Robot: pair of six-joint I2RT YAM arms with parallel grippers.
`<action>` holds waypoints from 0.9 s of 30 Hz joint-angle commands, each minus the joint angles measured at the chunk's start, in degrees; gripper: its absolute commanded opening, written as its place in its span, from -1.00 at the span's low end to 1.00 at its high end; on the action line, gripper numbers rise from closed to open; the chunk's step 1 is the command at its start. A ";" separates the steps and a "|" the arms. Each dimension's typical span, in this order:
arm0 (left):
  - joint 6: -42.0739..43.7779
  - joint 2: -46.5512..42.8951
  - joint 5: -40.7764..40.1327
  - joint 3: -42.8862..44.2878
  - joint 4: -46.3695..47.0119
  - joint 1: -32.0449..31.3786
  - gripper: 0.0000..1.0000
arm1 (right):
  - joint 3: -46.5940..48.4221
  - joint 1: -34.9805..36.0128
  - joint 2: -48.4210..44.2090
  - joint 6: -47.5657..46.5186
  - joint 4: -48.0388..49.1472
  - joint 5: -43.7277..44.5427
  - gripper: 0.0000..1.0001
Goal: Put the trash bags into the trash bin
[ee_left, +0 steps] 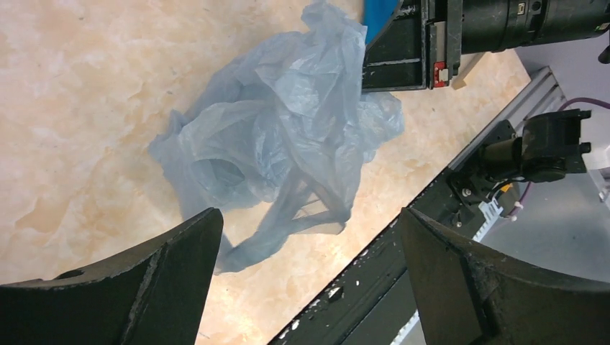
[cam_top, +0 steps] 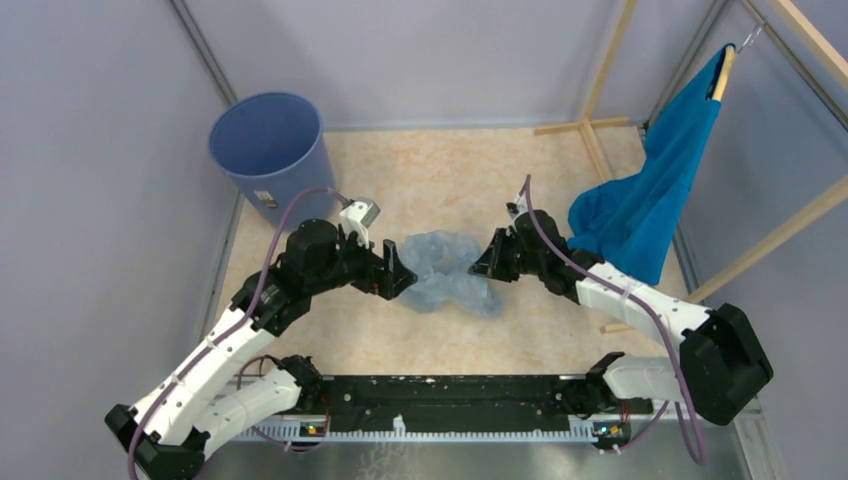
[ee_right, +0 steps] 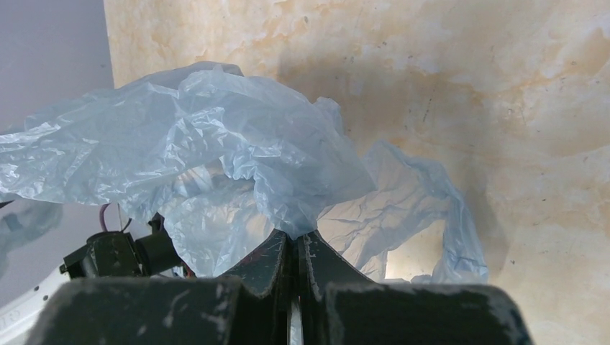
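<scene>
Pale-blue translucent film, the trash bag, is observed crumpled on the marbled beige surface in the top external view. It lies near the middle of the surface, between the two arms. The left gripper is positioned at the bag's left edge and the right gripper at its right edge. The trash bin, a round blue bucket bearing a small pale label, is stood upright at the far left corner, well apart from the bag. A teal cloth is hung from a wooden hanger on the right, with its lower end just beside the right arm.

In the left wrist view, the left jaws are recorded as spread wide, with nothing clamped between them. The bag is seen ahead of them in a loose heap on the surface. One trailing fold reaches toward the left finger, but contact cannot be confirmed. The right gripper is noted on the far side of the bag, against its upper edge. A black base rail is seen along the lower right.

In the right wrist view, the right jaws are found pressed together, with a pinch of the film gripped between their tips. The remainder of the bag is billowed above and to the left of the jaws, and a further fold is laid on the surface to the right.
</scene>
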 commanded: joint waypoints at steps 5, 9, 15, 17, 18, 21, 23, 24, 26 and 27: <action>5.94 -0.73 0.11 -1.86 0.83 -0.71 0.97 | 2.42 -1.25 1.14 -0.36 3.13 -4.55 -1.00; 7.58 1.07 -6.58 -0.68 -2.11 -3.21 0.97 | 1.95 -1.42 1.26 -0.20 3.94 -5.31 -1.00; 8.03 4.52 -10.01 0.07 -0.30 -4.89 0.71 | 2.08 -1.68 2.19 -0.09 4.78 -7.22 -1.00; 7.59 6.12 -12.93 0.57 -0.73 -5.04 0.48 | 2.33 -1.79 2.25 -0.53 4.80 -7.85 -1.00; 7.22 6.60 -15.59 0.83 -1.33 -5.09 0.28 | 2.43 -1.71 2.12 -0.77 4.56 -7.91 -1.00; 5.84 7.05 -21.54 1.71 -3.61 -5.13 -0.28 | 2.54 -1.78 1.42 -1.79 3.22 -6.78 -1.00; 5.44 6.32 -23.90 1.97 -4.82 -5.13 -0.44 | 2.45 -2.03 0.95 -2.78 2.19 -5.78 -1.00; 5.29 5.76 -24.59 2.10 -5.23 -5.13 -0.53 | 2.45 -2.27 0.75 -3.26 1.70 -5.38 -1.00; 5.15 4.27 -25.45 2.36 -6.04 -5.13 -0.74 | 2.49 -3.23 0.37 -4.51 0.99 -4.86 -1.00; 4.96 3.50 -25.44 2.41 -6.20 -5.13 -0.84 | 2.76 -3.52 0.31 -5.52 0.54 -4.45 -1.00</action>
